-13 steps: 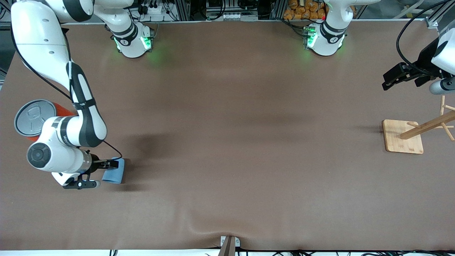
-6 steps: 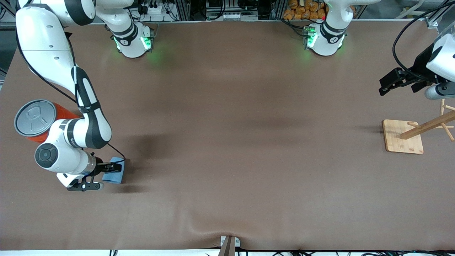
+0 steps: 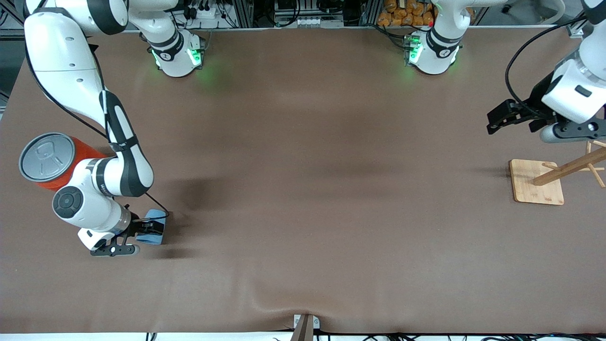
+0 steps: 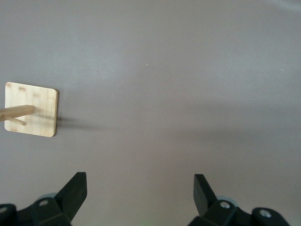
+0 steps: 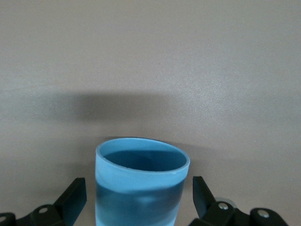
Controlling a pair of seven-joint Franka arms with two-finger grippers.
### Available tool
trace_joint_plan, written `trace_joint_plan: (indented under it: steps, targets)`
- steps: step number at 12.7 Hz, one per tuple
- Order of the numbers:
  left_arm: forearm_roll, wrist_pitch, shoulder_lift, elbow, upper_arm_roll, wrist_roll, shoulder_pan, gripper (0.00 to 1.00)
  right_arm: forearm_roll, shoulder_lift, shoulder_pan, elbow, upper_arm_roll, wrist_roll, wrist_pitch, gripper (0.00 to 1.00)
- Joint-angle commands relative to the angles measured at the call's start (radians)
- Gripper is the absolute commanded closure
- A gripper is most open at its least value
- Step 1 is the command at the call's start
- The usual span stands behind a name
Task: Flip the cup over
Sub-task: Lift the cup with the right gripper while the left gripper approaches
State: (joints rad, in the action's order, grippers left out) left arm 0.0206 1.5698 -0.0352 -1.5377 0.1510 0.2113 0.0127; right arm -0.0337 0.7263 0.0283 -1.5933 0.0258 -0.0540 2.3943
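The light blue cup is on the table near the right arm's end, nearer the front camera than the orange can. My right gripper is open with one finger on each side of the cup and a gap at both sides. In the right wrist view the cup fills the space between the fingers, and I see into its open mouth. My left gripper is open and empty, up over the table near the wooden stand; it also shows in the left wrist view.
A large orange can with a grey lid stands beside the right arm's wrist. A wooden stand on a square base is at the left arm's end and shows in the left wrist view. Brown cloth covers the table.
My left arm has swung its gripper inward and lower, toward the table's middle. My right arm's wrist has shifted slightly; the cup stays in place between the open fingers.
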Motion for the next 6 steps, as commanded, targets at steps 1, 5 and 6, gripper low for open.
trace_joint_plan:
  steps: [1, 5, 6]
  targets:
    - [0.012, 0.009, -0.025, 0.011, 0.033, -0.020, 0.000, 0.00, 0.011, -0.022, -0.015, -0.104, -0.003, -0.020, 0.112, 0.00]
    - [0.036, 0.018, -0.049, 0.011, 0.062, -0.020, 0.001, 0.00, 0.009, -0.033, -0.011, -0.132, -0.003, -0.099, 0.137, 0.79]
    - [0.060, 0.019, -0.066, 0.011, 0.064, -0.020, 0.000, 0.00, 0.009, -0.034, -0.008, -0.129, -0.003, -0.121, 0.134, 0.85]
